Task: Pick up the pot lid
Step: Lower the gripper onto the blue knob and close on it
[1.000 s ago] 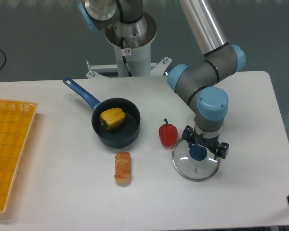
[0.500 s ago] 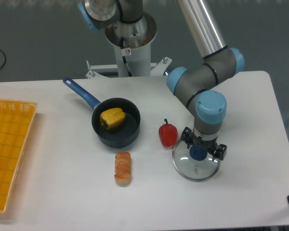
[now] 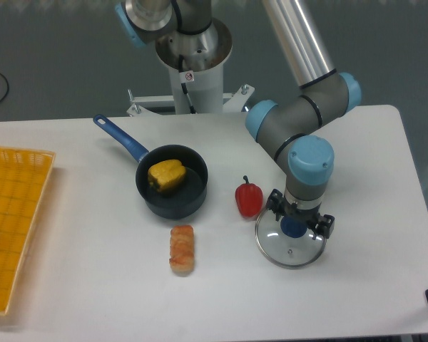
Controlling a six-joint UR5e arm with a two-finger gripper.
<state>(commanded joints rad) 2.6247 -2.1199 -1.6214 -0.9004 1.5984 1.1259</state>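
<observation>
Blue handle [image 3: 120,136] — black pan [image 3: 182,198] — yellow food [image 3: 165,174], red pepper [image 3: 249,199], orange bin [image 3: 14,214].

Red pepper [image 3: 249,200] in the way — between black pan [image 3: 188,197] and pot lid [image 3: 290,254].

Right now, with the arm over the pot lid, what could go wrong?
The open end effector appears over the blue knob, but its height is unclear, so it might close too high or press on the pot lid. The red pepper sits right beside the rim, so a sideways shift could nudge it.
</observation>
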